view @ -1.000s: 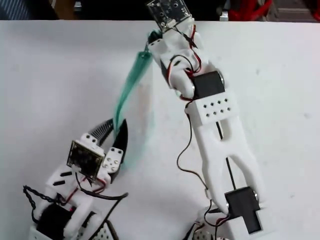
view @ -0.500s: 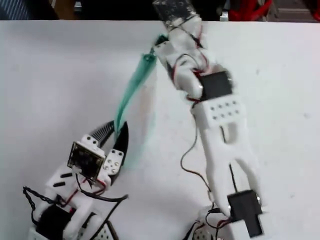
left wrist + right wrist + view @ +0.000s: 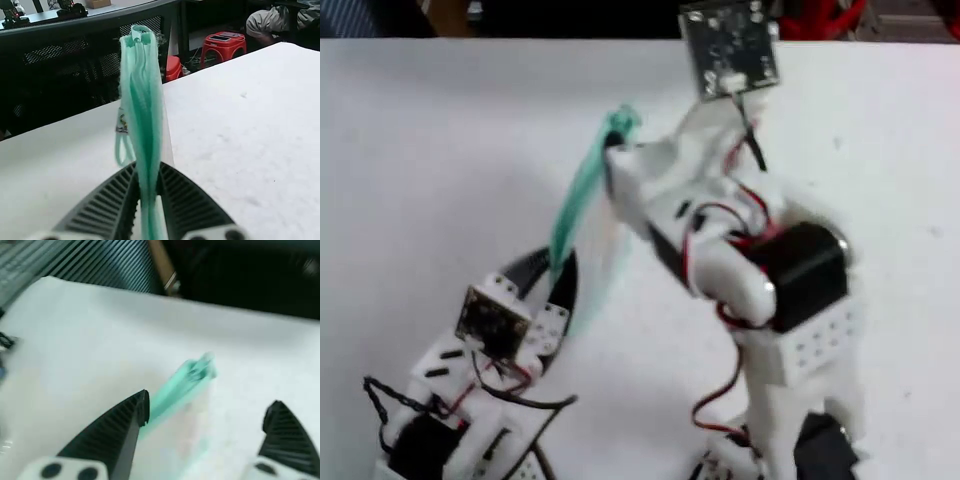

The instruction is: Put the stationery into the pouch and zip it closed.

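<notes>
The pouch is clear with a green zip edge and stands on edge above the white table. My left gripper is at the lower left, shut on the pouch's near end. In the left wrist view the green edge runs up from between that gripper's black fingers. My right gripper sits beside the pouch's far end. In the right wrist view it is open, and the pouch's green end lies beyond the gap, apart from both fingers.
The right arm's white body and wires take up the middle right of the table. The table's far edge meets a dark room. Beyond that edge stands a red stool. Bare tabletop lies at the left and far right.
The right arm has drawn back from the far edge and risen toward the camera. The pouch's far end has shifted nearer with it. The left arm has held still.
</notes>
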You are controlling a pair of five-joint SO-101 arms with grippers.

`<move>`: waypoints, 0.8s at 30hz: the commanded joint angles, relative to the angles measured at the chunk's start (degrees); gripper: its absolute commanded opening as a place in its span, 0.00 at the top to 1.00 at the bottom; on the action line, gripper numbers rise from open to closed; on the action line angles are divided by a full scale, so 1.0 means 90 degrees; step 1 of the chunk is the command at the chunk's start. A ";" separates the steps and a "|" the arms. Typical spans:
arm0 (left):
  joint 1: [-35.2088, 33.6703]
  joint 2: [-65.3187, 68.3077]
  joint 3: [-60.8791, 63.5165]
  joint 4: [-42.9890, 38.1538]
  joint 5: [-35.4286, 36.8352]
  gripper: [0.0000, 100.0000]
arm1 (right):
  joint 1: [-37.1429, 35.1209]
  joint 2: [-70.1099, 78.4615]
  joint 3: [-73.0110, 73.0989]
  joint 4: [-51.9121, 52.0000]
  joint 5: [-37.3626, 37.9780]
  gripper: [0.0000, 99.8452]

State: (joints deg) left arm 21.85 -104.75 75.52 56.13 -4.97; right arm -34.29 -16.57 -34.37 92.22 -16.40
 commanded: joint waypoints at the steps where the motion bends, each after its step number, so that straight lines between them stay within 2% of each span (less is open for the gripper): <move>1: 0.0093 0.0024 0.0059 0.0176 -0.0039 0.98 | -0.0249 0.0357 -0.0557 0.0103 -0.0781 0.64; 8: 0.0093 0.0024 0.0176 0.0215 -0.0049 0.98 | -0.0611 0.1519 -0.1475 -0.0112 -0.1221 0.64; 14: 0.0093 0.0024 0.0186 0.0186 -0.0049 0.98 | -0.0249 0.2437 -0.1592 -0.0024 -0.2022 0.64; 18: 0.0093 0.0024 0.0186 0.0176 -0.0059 0.98 | -0.0269 0.2857 -0.1602 -0.0142 -0.2071 0.65; 21: 0.0093 0.0024 0.0186 0.0195 -0.0059 0.98 | -0.0181 0.3043 -0.1602 -0.0132 -0.2061 0.77; 24: 0.0093 0.0024 0.0195 0.0176 -0.0059 0.98 | -0.0005 0.3072 -0.1602 -0.0151 -0.1768 1.00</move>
State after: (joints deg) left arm 21.85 -104.75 75.52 56.13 -4.97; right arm -35.52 11.47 -46.59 92.31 -34.33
